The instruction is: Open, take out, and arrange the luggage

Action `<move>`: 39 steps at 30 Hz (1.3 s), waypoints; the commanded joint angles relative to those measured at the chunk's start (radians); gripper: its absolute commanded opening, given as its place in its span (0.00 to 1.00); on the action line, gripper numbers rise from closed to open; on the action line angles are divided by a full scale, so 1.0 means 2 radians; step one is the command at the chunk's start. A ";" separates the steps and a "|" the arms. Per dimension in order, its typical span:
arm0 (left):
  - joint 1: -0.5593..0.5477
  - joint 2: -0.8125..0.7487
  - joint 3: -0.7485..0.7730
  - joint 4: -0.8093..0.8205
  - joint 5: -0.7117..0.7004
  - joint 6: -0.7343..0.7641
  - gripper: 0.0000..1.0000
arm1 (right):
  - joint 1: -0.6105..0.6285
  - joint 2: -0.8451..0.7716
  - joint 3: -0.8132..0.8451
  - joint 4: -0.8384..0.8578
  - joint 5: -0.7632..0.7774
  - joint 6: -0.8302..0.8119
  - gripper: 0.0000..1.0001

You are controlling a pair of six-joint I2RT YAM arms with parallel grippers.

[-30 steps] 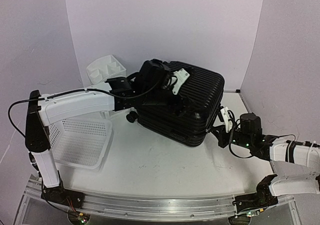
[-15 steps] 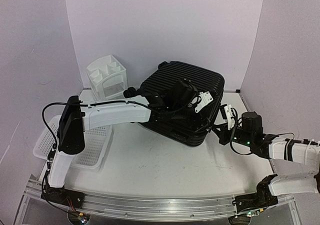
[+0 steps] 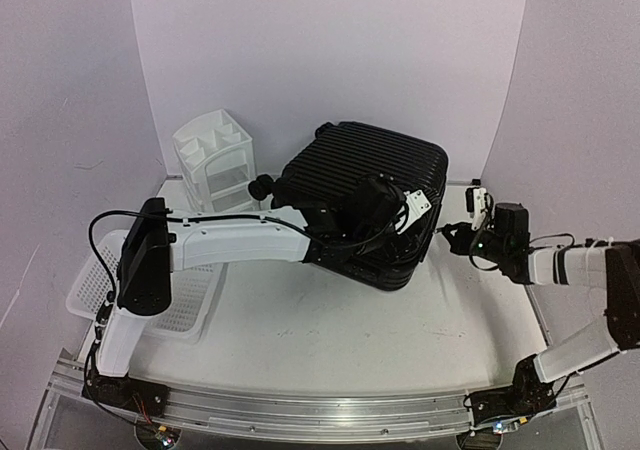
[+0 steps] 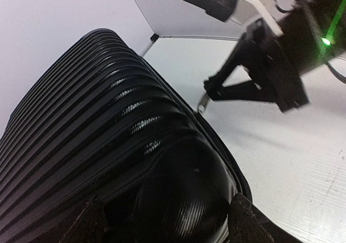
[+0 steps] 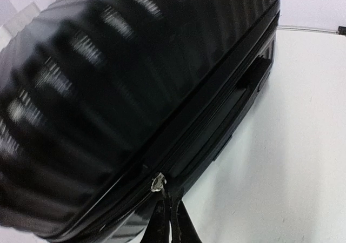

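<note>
The luggage (image 3: 370, 165) is a black ribbed hard-shell case lying on the table, its lid closed. My left gripper (image 3: 388, 238) reaches over it and straddles its near right corner. In the left wrist view the two fingers (image 4: 247, 222) press on either side of the rounded corner of the luggage (image 4: 108, 146). My right gripper (image 3: 447, 232) is at the case's right side, shut on the silver zipper pull (image 5: 158, 182). The right wrist view shows its closed tips (image 5: 168, 213) just below the zip seam of the luggage (image 5: 108, 65).
A white mesh basket (image 3: 150, 290) lies at the left under the left arm. A small white drawer unit (image 3: 213, 160) stands at the back left beside a caster wheel (image 3: 262, 186). Bare white table (image 3: 330, 330) lies in front; walls close behind and right.
My left gripper moved a short way over the case to its near right corner and narrowed onto it. My right gripper moved away from me along the right side, still on the zipper pull.
</note>
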 commanded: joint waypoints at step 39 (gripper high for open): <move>-0.024 -0.071 0.045 -0.143 -0.062 -0.031 1.00 | 0.102 0.029 -0.058 0.256 -0.077 0.115 0.00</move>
